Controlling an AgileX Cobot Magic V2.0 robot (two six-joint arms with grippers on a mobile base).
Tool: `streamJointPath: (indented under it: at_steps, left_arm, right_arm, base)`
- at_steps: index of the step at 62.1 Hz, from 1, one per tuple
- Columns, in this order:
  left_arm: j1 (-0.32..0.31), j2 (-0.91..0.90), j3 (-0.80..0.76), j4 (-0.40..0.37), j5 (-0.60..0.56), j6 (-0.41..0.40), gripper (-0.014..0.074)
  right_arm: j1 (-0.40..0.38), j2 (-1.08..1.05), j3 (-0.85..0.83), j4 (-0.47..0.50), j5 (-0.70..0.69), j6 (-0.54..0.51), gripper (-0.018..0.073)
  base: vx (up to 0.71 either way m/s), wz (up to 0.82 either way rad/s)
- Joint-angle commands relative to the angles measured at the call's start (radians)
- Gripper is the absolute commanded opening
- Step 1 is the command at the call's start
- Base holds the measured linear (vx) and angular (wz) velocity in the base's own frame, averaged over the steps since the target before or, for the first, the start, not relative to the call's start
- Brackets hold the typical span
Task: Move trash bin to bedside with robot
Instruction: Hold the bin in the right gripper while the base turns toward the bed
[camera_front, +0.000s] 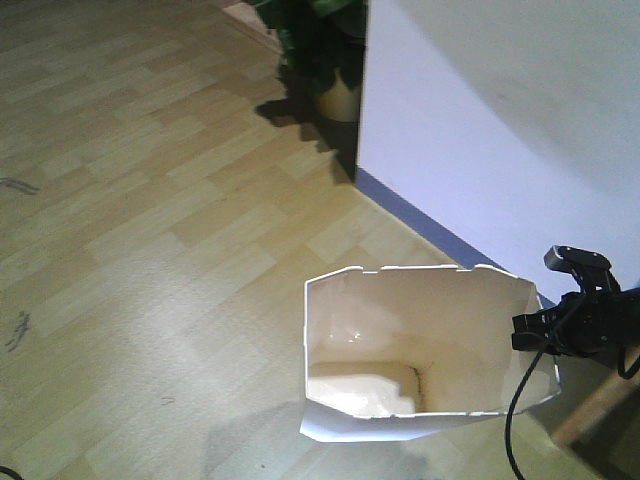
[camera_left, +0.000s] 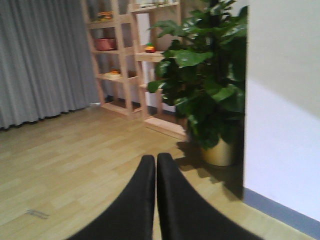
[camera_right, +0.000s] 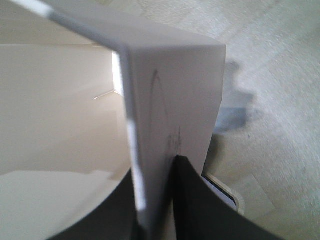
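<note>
Pale wood-look laminate floor (camera_front: 150, 200) fills the scene, with a few dark scuffs on its left side. A white wall (camera_front: 500, 120) with a blue-grey skirting strip (camera_front: 420, 220) runs along the right. At the wall's far corner stands a leafy green plant (camera_left: 205, 80) in a gold-coloured pot (camera_left: 217, 152). Farther back are light wooden shelves (camera_left: 120, 60) holding small items too blurred to name, and a grey curtain (camera_left: 45, 60) hangs at the far left.

The trash bin (camera_front: 420, 320) is held up off the floor at the near right, its far rim close to the skirting. It is white, thin-walled and angular, with small notches along the far rim, and it narrows toward the bottom. The inside looks cream and glossy. The outer wall shows a faint curved scratch and grey scuffing.

The right gripper (camera_right: 157, 170) is clamped on the bin's right-hand wall at the rim, one black finger inside and one outside, both pressed against the plastic. A black cable (camera_front: 512, 420) hangs from that arm beside the bin.

The left gripper (camera_left: 155, 157) is raised above the floor and faces the plant, its two fingers pressed together with nothing between them.
</note>
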Motion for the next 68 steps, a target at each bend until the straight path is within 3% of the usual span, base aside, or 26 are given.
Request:
streamJointPath:
  at_steps: [1, 46, 68]
  left_arm:
    - [-0.006, -0.008, 0.012, -0.009, -0.074, -0.014, -0.0006]
    - [-0.006, -0.008, 0.012, -0.009, -0.074, -0.014, -0.0006]
    - [-0.006, -0.008, 0.012, -0.009, -0.074, -0.014, -0.0006]
  right_arm:
    - [-0.004, -0.063, -0.017, 0.072, 0.201, 0.011, -0.0003]
    - [-0.004, -0.063, -0.017, 0.072, 0.201, 0.011, -0.0003]
    - [-0.004, -0.063, -0.017, 0.072, 0.201, 0.011, -0.0003]
  base:
    - [0.13, 0.51]
    - [0.17, 0.63]
    - [0.21, 0.36]
